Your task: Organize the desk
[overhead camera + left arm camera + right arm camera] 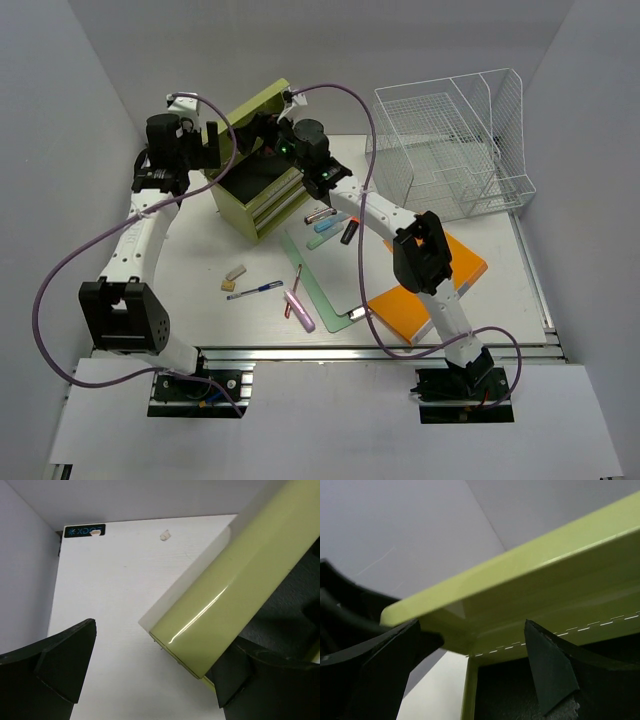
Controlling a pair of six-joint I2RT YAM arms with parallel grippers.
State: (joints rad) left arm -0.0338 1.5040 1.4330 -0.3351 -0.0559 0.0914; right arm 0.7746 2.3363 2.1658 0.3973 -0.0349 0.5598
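The green box (262, 205) sits at the far left of the worktop (190, 270). Its raised lid (520, 580) runs crosswise just ahead of the right fingers (550, 670); the left fingers (65, 665) flank its corner. Both pairs stand wide, holding nothing, and each is about equally near it.

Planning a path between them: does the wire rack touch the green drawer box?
Apart. The top view shows bare desk between wire rack and drawer box.

Drawer box (263, 208) left of rack (500, 120) (desk (200, 262) rear)
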